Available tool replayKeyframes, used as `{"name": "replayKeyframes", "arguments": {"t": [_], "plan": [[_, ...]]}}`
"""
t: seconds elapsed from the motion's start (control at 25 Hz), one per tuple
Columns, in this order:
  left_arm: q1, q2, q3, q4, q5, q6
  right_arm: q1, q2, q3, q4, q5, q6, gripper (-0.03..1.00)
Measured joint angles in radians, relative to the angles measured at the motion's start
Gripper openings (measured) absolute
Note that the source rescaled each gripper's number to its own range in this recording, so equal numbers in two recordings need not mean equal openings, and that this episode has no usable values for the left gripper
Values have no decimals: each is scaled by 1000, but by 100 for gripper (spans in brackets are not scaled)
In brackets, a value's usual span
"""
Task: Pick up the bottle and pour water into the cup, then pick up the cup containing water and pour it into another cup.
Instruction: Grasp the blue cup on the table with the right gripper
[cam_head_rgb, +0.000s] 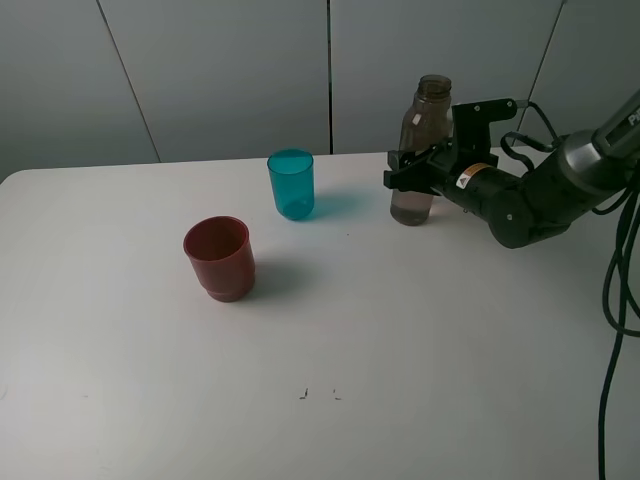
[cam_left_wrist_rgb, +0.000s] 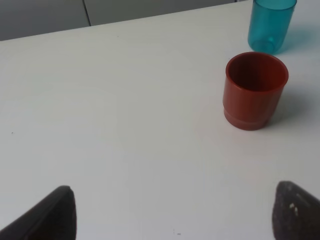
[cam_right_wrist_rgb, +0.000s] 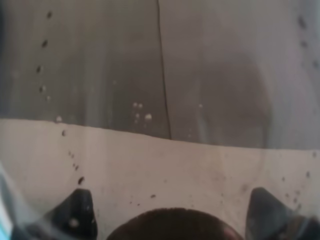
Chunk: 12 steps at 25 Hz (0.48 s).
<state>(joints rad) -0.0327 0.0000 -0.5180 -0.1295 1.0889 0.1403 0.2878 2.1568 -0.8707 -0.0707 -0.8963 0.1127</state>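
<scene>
While bottle (cam_head_rgb: 424, 125) stands upright at table's 1 o'clock, right gripper (cam_head_rgb: 408, 175) straddles its waist; you cannot tell if fingers pinch. Cup (cam_head_rgb: 291, 184) sits at bottle's 9 o'clock. Left gripper (cam_left_wrist_rgb: 177, 212) fingers apart, likely farther.

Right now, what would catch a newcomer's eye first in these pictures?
The right gripper sits at the far right of the white table, its jaws either side of the tall smoky bottle, which stands upright. Left of it, the teal cup and, nearer the camera, the dark red cup stand apart.
</scene>
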Motion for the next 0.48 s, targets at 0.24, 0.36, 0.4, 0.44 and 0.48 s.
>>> {"name": "replayKeyframes", "arguments": {"t": [0.24, 0.36, 0.4, 0.44, 0.48], "plan": [[0, 0, 0, 0, 0, 0, 0, -9, 0, -26, 26, -14, 3], [0, 0, 0, 0, 0, 0, 0, -26, -28, -63, 103, -19, 3], [0, 0, 0, 0, 0, 0, 0, -29, -45, -80, 137, -19, 3], [0, 0, 0, 0, 0, 0, 2, -30, -67, -96, 165, -19, 2], [0, 0, 0, 0, 0, 0, 2, -30, -90, -106, 186, -19, 2]]}}
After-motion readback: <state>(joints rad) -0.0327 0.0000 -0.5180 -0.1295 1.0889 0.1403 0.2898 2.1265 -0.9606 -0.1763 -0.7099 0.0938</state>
